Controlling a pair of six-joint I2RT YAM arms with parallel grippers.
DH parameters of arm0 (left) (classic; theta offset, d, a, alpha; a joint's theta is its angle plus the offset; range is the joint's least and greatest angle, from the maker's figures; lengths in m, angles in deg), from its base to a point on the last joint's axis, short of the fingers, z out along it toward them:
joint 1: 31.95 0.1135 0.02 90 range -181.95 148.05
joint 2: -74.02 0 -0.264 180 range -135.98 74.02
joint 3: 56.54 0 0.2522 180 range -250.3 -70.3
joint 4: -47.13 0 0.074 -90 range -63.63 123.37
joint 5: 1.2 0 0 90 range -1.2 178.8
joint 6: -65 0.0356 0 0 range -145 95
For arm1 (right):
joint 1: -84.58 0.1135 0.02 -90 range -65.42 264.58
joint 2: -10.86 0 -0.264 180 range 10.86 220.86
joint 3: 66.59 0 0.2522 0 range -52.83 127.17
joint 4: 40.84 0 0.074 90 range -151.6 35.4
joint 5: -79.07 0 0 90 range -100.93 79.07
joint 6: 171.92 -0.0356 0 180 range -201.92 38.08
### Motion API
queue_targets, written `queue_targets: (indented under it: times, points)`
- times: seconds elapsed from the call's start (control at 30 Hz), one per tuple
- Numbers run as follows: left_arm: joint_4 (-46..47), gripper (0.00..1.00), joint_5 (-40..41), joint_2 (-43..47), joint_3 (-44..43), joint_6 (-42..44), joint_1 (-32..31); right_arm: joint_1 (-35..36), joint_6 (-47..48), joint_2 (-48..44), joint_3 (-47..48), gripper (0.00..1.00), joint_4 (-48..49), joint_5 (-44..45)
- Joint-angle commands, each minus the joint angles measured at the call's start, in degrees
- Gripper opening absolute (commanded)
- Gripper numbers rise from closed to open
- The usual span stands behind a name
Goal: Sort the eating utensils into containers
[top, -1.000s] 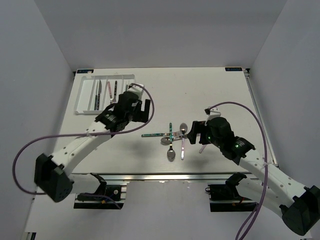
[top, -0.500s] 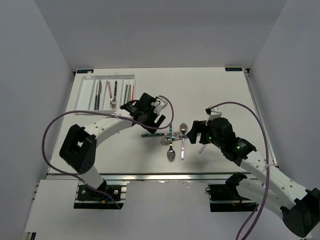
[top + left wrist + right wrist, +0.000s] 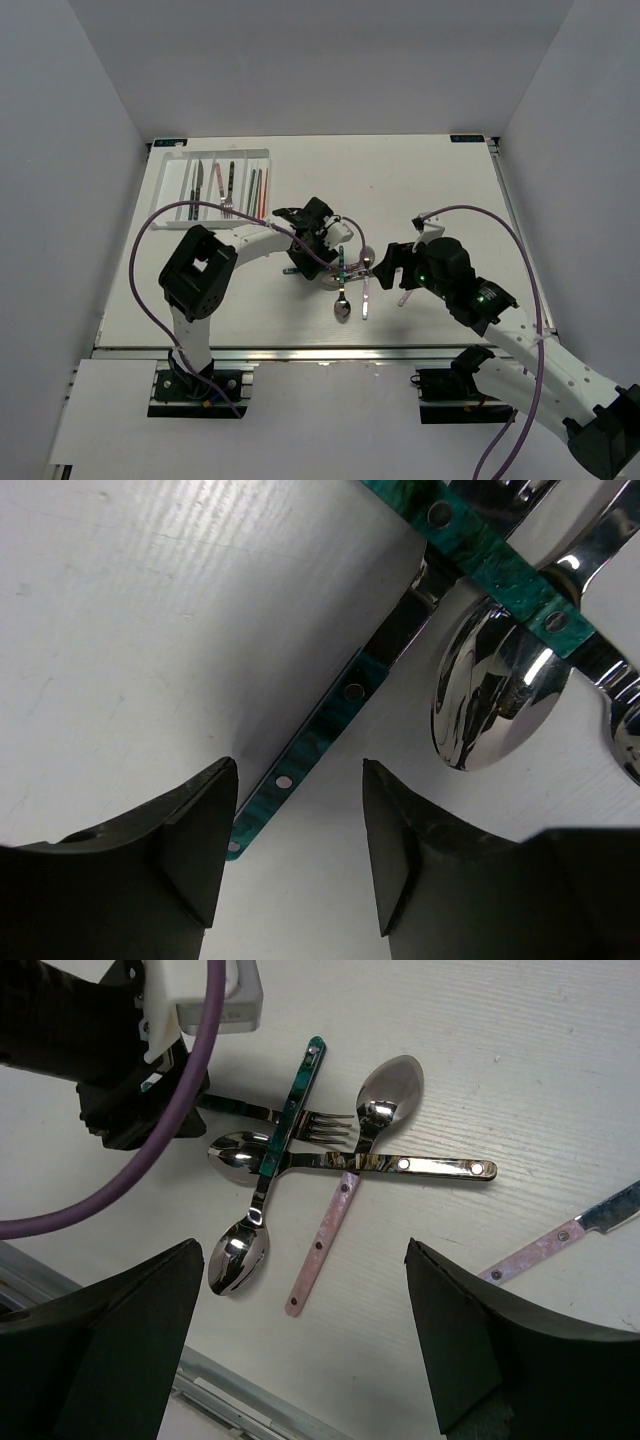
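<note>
A pile of utensils (image 3: 350,275) lies mid-table: a teal-handled spoon (image 3: 270,1160), a pink-handled spoon (image 3: 330,1230), a dark-handled spoon (image 3: 440,1167) and a fork (image 3: 330,1125). My left gripper (image 3: 305,258) is open, low over the pile's left end; its fingers straddle the fork's teal handle (image 3: 300,760) without touching it, and the gripper (image 3: 298,780) holds nothing. A spoon bowl (image 3: 490,700) lies just beyond. My right gripper (image 3: 385,265) is open and empty, hovering over the pile's right side (image 3: 303,1260). The white tray (image 3: 165,200) at the far left holds several utensils and chopsticks (image 3: 258,190).
A pink-handled knife (image 3: 560,1240) lies apart, right of the pile, under my right arm. The left arm's purple cable (image 3: 190,1090) and wrist hang over the pile's left side. The table's front rail (image 3: 230,1400) runs close below the pile.
My left arm has swung from beside the tray rightwards and down to the pile's left end. My right arm has barely moved.
</note>
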Motion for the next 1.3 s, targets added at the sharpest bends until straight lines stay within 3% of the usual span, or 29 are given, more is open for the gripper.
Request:
queue_targets:
  times: [0.0,0.23,0.37,0.5,0.7,0.87,0.9,0.93,0.97,1.13,1.27]
  points:
    - [-0.1,0.62,-1.6,0.3,-1.5,1.1,-0.6,-0.2,1.1,0.0,-0.6,0.86,2.2,-0.5]
    - [2.6,0.53,2.9,-1.1,0.4,0.2,-1.8,-0.1,1.0,-0.4,-0.8,0.86,2.3,-0.5]
    - [3.9,0.27,7.6,-2.1,0.4,-0.1,-2.5,-0.1,1.0,-0.7,-1.0,0.86,2.6,-0.6]
    - [3.6,0.24,8.8,-2.8,-1.1,0.9,-2.4,-0.1,1.1,-0.5,-0.8,0.86,2.4,-0.6]
    - [-4.1,0.22,19.7,-4.0,-8.9,3.5,-3.6,-0.2,1.2,-0.4,-0.8,0.86,2.5,-0.6]
    - [-4.8,0.17,28.8,-6.0,-13.8,1.1,-3.7,-0.1,1.3,-0.1,-0.8,0.86,2.5,-0.5]
    - [-5.5,0.12,30.9,-7.4,-15.8,-0.4,-3.9,-0.1,1.2,-0.2,-0.8,0.86,2.5,-0.6]
    - [-5.5,0.00,32.4,-7.9,-15.8,-1.3,-4.1,-0.2,1.2,-0.2,-0.8,0.86,2.4,-0.6]
    - [-5.5,0.00,33.7,-8.3,-17.2,-2.4,-4.1,-0.2,1.2,-0.2,-0.7,0.86,2.4,-0.8]
    - [-0.4,0.00,33.7,-6.3,-17.8,-7.7,-3.5,-0.1,1.1,-0.5,-0.6,0.86,2.0,-0.6]
    - [2.4,0.00,31.3,-3.4,-20.1,-14.1,2.5,-0.1,1.0,-1.0,-0.6,0.86,1.9,-0.9]
